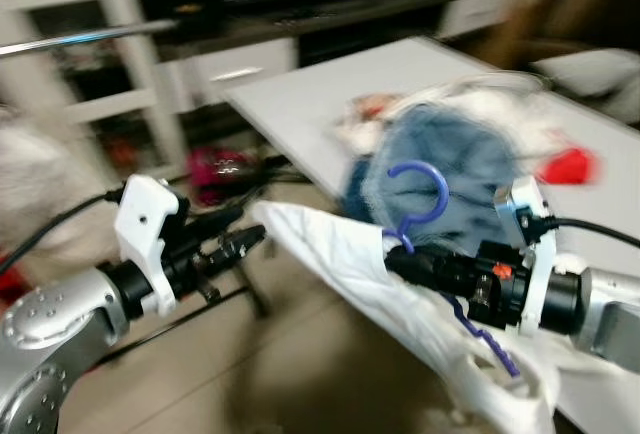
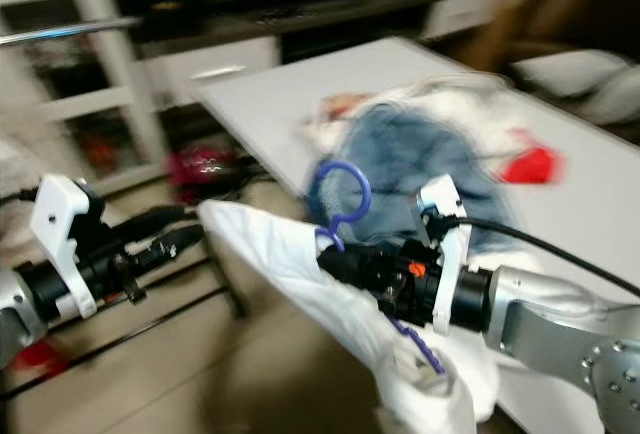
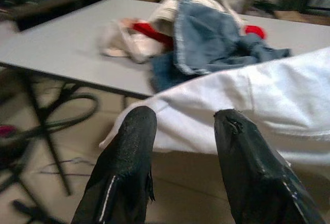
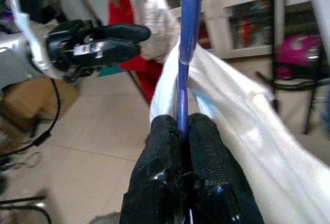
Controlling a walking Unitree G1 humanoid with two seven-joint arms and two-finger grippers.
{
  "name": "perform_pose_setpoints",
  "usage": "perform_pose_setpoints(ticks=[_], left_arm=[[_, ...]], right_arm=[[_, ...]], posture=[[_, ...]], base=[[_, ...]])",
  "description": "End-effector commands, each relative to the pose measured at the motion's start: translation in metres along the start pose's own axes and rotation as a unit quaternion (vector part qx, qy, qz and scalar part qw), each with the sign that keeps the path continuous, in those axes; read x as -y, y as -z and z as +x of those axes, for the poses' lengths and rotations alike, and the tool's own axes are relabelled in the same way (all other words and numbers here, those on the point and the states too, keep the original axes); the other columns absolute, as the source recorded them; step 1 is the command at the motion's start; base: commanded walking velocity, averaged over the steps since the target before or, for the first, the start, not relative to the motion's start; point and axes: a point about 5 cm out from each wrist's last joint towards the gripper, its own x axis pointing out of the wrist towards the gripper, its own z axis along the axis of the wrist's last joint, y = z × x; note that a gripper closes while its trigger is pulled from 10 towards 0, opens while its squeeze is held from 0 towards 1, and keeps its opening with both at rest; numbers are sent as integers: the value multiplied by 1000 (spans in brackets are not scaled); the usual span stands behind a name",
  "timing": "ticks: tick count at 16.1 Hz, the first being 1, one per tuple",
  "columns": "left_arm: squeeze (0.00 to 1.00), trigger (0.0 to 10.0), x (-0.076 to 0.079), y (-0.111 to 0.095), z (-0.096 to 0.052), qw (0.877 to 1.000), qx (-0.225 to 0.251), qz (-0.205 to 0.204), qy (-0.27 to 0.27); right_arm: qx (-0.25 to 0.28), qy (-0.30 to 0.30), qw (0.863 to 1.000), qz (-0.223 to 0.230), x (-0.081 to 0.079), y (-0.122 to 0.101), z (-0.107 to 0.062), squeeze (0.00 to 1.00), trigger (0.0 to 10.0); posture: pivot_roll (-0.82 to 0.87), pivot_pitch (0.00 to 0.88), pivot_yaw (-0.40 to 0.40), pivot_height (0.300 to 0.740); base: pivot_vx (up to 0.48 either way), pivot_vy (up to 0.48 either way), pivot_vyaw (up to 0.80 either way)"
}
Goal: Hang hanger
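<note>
A: Where is the hanger seen?

B: The blue hanger (image 1: pixel 420 204) is held in the air off the bench's near edge, over the floor (image 1: pixel 300 374), hook uppermost. Its stem is pinched between the pressed-together fingers (image 4: pixel 211 182) of the right end effector (image 1: pixel 400 254). A white garment (image 1: pixel 400 324) is draped on the hanger, and one sleeve or corner is stretched out toward the robot's left.

A: And the other end effector?

B: The left end effector (image 1: pixel 245 234) is held just short of the white garment's outstretched tip. Its fingers (image 3: pixel 124 157) are spread apart, and nothing is gripped between them; whether the cloth is touched cannot be told.

A: What is seen beyond?

B: A heap of clothes lies on the white bench (image 1: pixel 300 104): a blue denim piece (image 1: pixel 460 164) hangs over the near edge, with white cloth and something red (image 1: pixel 568 166) beside it. A metal rail (image 1: pixel 90 39) is visible at the far left, in front of white shelving (image 1: pixel 110 74). The head views are blurred.
</note>
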Motion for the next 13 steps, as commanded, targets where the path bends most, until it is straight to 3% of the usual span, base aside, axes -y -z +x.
perform_pose_setpoints(ticks=[1,6,13], left_arm=[[0,10000,-2,-3,-1,1000,-6,7,-5],[0,10000,-3,-3,-5,1000,-10,12,-9],[0,10000,-3,-5,6,1000,2,13,-9]], right_arm=[[9,-7,1000,1,-1,-1,4,0,10000],[10,4,1000,3,1,1,6,0,10000],[22,58,998,25,16,7,14,0,10000]], posture=[[87,0,-23,740],[85,0,-22,740],[84,0,-12,740]], base=[[0,0,800],[0,0,800],[0,0,800]])
